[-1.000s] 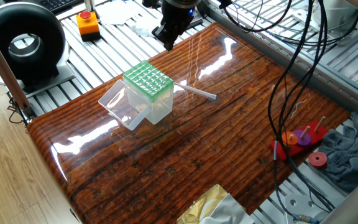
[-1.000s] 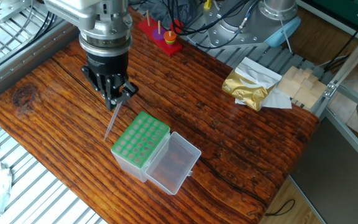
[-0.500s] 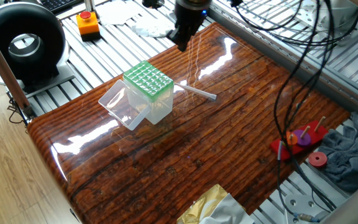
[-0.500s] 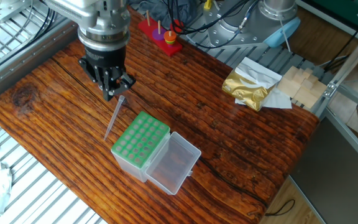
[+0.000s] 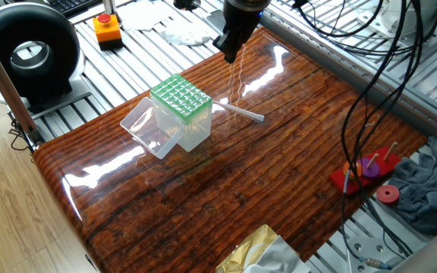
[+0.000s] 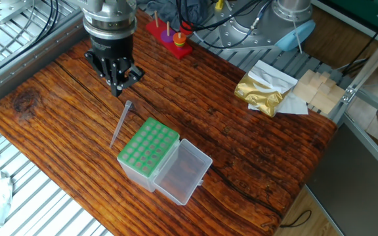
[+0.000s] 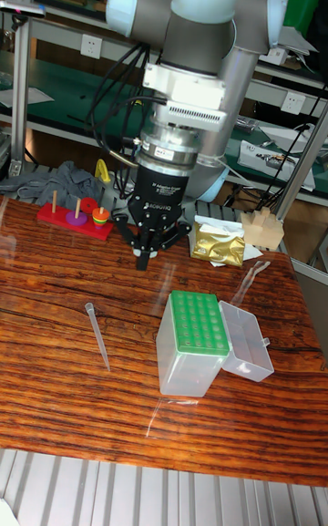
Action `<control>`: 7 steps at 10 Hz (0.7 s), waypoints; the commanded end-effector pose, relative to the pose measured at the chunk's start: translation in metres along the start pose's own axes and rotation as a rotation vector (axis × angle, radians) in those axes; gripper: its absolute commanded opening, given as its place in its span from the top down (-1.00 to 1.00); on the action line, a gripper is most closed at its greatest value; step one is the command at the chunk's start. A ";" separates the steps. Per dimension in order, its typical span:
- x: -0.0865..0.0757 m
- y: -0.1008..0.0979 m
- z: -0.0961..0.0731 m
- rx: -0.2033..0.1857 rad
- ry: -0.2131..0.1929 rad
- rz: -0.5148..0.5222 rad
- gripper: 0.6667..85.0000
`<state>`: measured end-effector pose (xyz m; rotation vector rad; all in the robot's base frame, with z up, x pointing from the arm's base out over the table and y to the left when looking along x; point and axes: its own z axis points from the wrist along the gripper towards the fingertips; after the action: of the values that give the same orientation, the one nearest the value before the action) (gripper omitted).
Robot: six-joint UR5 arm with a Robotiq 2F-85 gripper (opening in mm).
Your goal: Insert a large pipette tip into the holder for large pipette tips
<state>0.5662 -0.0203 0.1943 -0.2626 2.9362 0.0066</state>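
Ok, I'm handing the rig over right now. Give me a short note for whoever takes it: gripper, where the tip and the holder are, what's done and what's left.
Gripper: fingers close together, holding nothing, poised above the table beyond the wide end of the tip.
Large pipette tip: lying flat on the wood, beside the holder, not gripped.
Holder for large pipette tips: upright near the table's middle, clear lid swung open, green grid exposed; no tip visible in it.
Done: nothing inserted.
Left: come down over the tip, grasp it, stand it point down, lower it into a hole of the grid.
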 end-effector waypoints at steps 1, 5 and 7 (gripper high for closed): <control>-0.003 0.009 -0.009 -0.022 -0.001 -0.045 0.99; -0.006 0.005 -0.018 0.020 -0.002 -0.064 0.99; -0.006 0.000 -0.028 0.069 0.020 -0.120 0.99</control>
<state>0.5655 -0.0179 0.2127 -0.3664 2.9325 -0.0550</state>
